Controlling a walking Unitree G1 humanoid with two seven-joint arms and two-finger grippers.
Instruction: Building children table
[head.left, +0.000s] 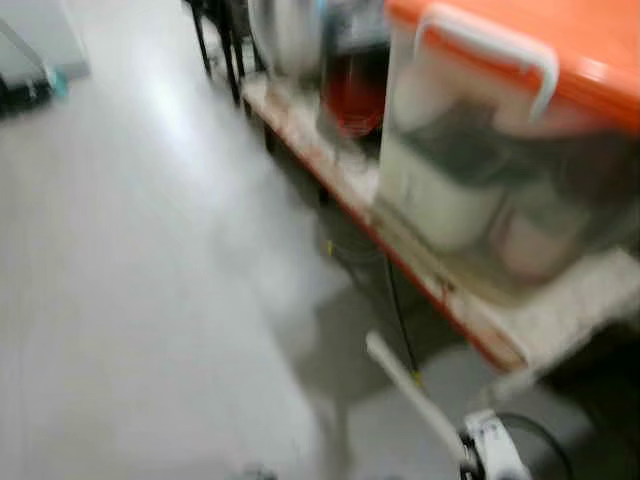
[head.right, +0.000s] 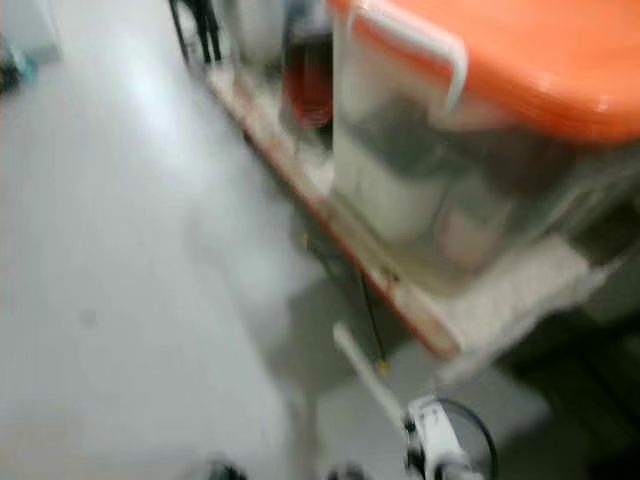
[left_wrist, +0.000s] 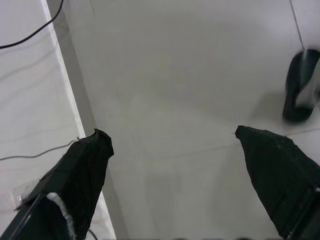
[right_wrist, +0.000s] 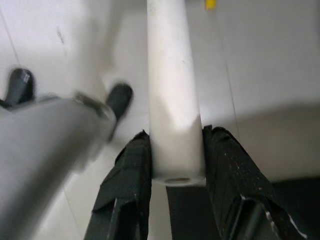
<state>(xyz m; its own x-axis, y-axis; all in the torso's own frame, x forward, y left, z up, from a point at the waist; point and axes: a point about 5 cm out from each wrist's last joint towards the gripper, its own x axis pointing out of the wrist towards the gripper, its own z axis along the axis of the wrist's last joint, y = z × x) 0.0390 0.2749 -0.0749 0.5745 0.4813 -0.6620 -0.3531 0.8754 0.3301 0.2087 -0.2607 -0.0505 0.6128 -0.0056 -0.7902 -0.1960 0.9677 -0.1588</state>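
White leg (right_wrist: 172, 100) pinched in right tool (right_wrist: 172, 150), left tool (left_wrist: 170, 150) spread, shelf edge (head.left: 400, 250) beside.

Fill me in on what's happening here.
The robot is on the move across a pale floor; the head views are blurred. Its right gripper is shut on a white table leg, while the left gripper hangs open above the floor. A shelf alongside holds an orange-lidded bin.
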